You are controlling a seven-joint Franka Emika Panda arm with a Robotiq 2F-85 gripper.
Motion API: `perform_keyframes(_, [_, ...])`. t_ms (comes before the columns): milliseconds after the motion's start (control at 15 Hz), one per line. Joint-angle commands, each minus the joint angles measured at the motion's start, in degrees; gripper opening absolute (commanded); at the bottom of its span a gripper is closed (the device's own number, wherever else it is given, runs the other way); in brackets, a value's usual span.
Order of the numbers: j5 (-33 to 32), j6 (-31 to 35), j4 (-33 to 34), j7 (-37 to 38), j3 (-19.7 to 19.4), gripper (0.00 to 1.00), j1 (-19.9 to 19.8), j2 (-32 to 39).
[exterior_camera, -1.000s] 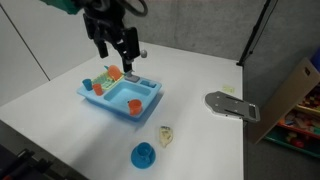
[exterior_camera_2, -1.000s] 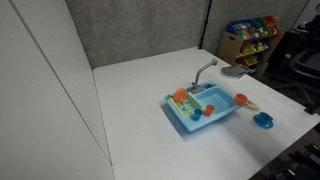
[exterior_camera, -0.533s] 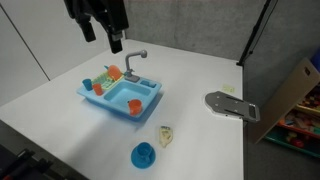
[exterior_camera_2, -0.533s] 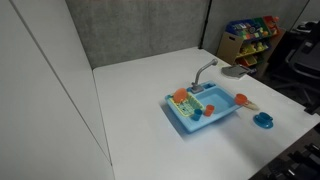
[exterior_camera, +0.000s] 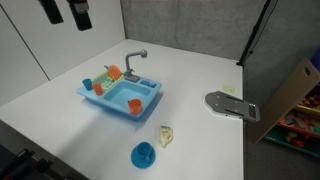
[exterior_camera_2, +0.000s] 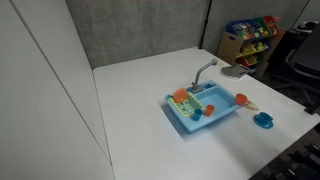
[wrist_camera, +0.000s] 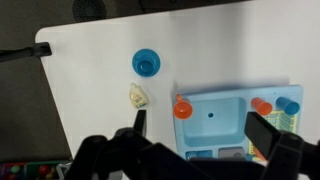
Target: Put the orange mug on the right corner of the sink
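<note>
The light blue toy sink [exterior_camera: 113,100] stands mid-table; it also shows in the other exterior view [exterior_camera_2: 215,118] and the wrist view [wrist_camera: 232,135]. The small orange mug [exterior_camera: 135,106] rests on the sink's near corner, also seen in an exterior view [exterior_camera_2: 240,99] and in the wrist view [wrist_camera: 183,108]. My gripper [exterior_camera: 66,12] hangs high above and to the side of the sink, open and empty; in the wrist view [wrist_camera: 203,128] its fingers frame the basin from far above.
A round blue saucer [exterior_camera: 143,155] and a small cream object [exterior_camera: 166,135] lie in front of the sink. A grey flat object [exterior_camera: 230,105] lies to one side. An orange cup [exterior_camera: 87,85] and blue cup [wrist_camera: 289,104] sit in the sink's rack end.
My gripper has risen and moved away from above the sink toward the upper left of the exterior view. The orange mug stays on the sink corner.
</note>
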Motion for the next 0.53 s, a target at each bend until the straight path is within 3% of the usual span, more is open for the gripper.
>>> perform_keyframes(0, [0.94, -4.52, 0.34, -2.59, -0.70, 1.00, 2.51, -4.23])
perform_keyframes(467, [1.46, -9.45, 0.96, -4.95, -1.33, 1.00, 5.05, -8.14])
